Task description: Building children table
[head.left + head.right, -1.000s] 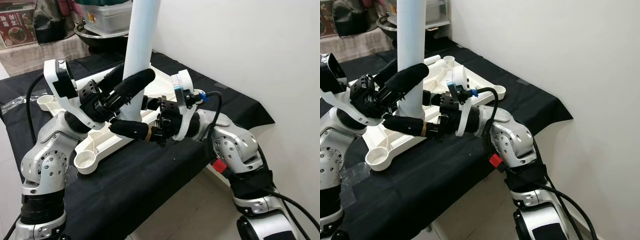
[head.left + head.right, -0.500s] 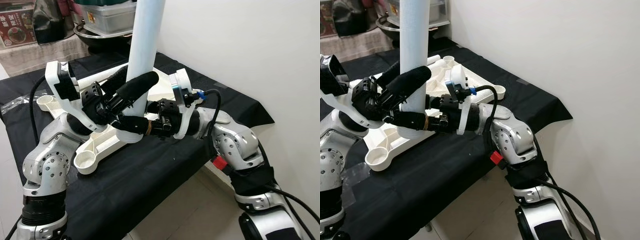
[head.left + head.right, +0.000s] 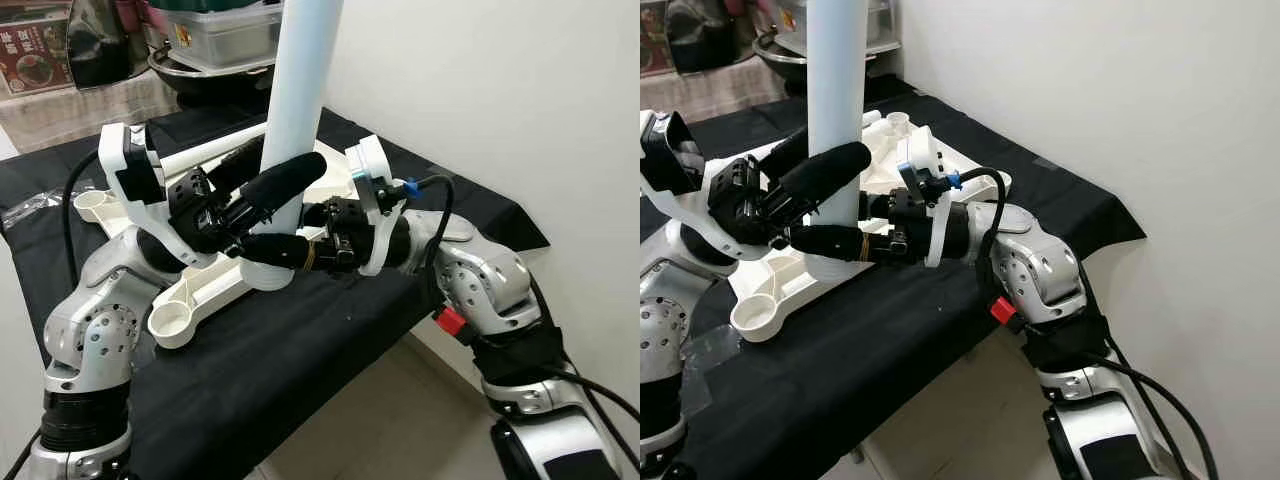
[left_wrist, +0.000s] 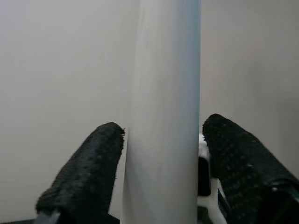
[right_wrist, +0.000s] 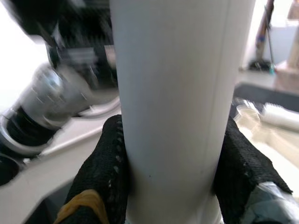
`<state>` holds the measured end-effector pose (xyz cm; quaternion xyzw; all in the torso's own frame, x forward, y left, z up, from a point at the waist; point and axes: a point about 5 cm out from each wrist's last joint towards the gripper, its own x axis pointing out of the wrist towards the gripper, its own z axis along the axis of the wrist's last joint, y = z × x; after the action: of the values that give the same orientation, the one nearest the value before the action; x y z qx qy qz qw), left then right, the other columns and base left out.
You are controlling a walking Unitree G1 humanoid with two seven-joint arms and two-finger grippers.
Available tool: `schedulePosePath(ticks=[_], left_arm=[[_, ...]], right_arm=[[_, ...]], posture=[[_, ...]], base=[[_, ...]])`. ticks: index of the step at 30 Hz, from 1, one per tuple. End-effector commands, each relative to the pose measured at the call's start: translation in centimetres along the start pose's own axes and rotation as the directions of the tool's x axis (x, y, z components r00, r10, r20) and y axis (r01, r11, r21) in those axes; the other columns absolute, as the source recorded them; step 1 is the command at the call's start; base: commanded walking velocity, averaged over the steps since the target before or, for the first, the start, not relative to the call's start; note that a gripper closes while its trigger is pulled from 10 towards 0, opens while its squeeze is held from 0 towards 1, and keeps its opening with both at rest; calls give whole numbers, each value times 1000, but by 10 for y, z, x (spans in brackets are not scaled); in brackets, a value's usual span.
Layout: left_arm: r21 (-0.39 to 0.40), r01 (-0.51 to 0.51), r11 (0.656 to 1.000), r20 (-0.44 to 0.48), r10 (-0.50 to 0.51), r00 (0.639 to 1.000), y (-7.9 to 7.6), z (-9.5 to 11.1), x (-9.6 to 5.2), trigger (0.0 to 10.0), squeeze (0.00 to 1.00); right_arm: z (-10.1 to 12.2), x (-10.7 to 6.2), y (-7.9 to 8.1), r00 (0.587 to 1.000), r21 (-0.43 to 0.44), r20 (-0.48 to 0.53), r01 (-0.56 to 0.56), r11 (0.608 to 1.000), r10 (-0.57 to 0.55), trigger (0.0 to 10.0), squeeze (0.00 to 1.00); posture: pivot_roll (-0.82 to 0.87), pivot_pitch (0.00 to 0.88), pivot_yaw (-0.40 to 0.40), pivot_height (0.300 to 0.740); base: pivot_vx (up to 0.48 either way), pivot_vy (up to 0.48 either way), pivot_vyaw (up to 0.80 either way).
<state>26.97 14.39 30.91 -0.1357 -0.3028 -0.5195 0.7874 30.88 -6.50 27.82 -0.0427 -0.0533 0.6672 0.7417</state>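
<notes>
Gripping low, the right hand pinches the tall pale-blue plastic table leg, upright over the upturned white plastic tabletop on the black-draped bench. Left hand stands open around it higher up, right hand near the base. Likely light, stiff, slick; forearms converge horizontally.

plain white wall, tiled floor

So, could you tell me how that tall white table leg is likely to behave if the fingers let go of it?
The table leg looks rigid, a smooth tube, so probably slippery. Tall and narrow, it would likely tip unless seated in the white tabletop. Only the right gripper clamps it.
</notes>
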Motion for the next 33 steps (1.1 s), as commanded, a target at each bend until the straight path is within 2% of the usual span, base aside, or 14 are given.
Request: schedulePosePath(ticks=[1,3,5,7,10,11,12,13,14,16,17,21,25,33], left_arm=[[-1,8,1000,-13,-8,1000,-1,1,0,10000,1000],[-2,-9,1000,-12,9,1000,1,2,0,10000,1000],[27,-23,999,-36,24,999,4,10,-1,10000,1000],[45,-34,998,-49,36,998,8,16,-2,10000,1000],[59,-40,997,-66,44,997,10,23,-3,10000,1000],[60,-14,998,-122,22,992,12,32,-5,10000,1000],[60,-14,998,-122,22,992,12,32,-5,10000,1000],[50,-7,999,-165,15,986,12,32,-6,10000,678],[16,1,1000,-234,3,972,12,30,-9,10000,278],[4,2,1000,-255,-1,967,11,29,-10,10000,278],[-14,0,1000,-274,-4,962,12,27,-11,10000,0],[-63,0,998,-282,-18,959,12,24,-11,10000,0],[-120,4,993,-238,-33,971,10,22,-7,10000,0],[-132,11,991,-237,-43,971,10,23,-3,10000,0]], right_arm=[[2,2,1,1000,-25,-6,-6,1000,6,0,0],[-1,1,1,1000,-34,-26,-2,999,2,0,0],[-12,-2,0,993,-70,-112,20,997,-28,0,0],[-19,-4,0,987,-85,-152,31,996,-44,0,0],[-24,-7,0,983,-92,-178,39,995,-55,0,0],[-31,-11,0,977,-91,-205,47,995,-65,0,0],[-31,-11,0,977,-91,-205,47,995,-65,0,0],[-34,-13,1,975,-89,-213,50,995,-68,0,0],[-37,-14,1,973,-90,-220,55,994,-74,0,0],[-37,-14,1,972,-90,-221,57,994,-76,0,0],[-38,-14,2,972,-93,-221,57,994,-77,0,0],[-38,-11,3,974,-98,-215,54,994,-75,0,0],[-38,-5,7,977,-102,-207,27,994,-48,0,0],[-41,-1,11,978,-101,-205,3,995,-24,0,0]], posture=[[-24,82,-32,740],[-24,84,-32,740],[-18,82,-31,740],[-15,81,-29,740],[-12,81,-27,740],[-8,81,-25,740],[-8,81,-25,740],[-8,81,-25,740],[-4,82,-21,740],[-4,82,-21,740],[-4,82,-21,740],[-2,85,-14,740],[-3,89,-13,740],[-5,87,-14,740]], base=[[0,0,0],[0,0,0],[0,0,0],[0,0,0],[0,0,0],[0,0,0],[0,0,0],[0,0,0],[0,0,0],[0,0,0],[0,0,0],[0,0,0],[0,0,0],[0,0,0]])
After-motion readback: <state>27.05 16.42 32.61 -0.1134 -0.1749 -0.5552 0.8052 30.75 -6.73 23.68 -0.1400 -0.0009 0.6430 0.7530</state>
